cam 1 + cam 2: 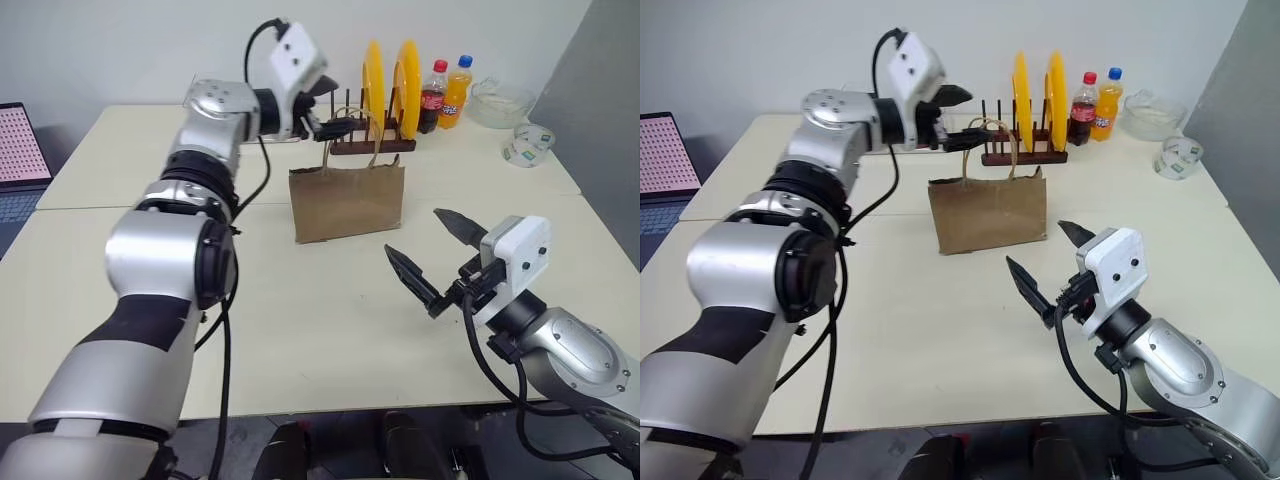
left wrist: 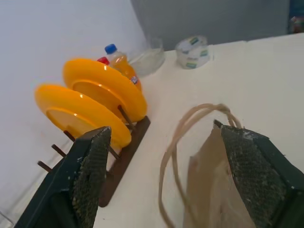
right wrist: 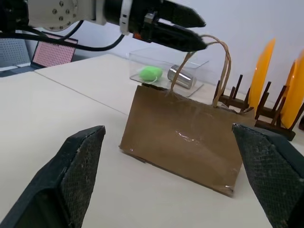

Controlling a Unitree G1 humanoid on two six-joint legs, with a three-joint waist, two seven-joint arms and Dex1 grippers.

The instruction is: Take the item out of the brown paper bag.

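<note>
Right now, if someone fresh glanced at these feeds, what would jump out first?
Probably the brown paper bag standing upright mid-table, its cord handles up by the left gripper, whose fingers are spread open at the loops. Behind it, two bright yellow plates stand on edge in a dark rack. The right gripper waits wide open in front of the bag, apart from it.
</note>
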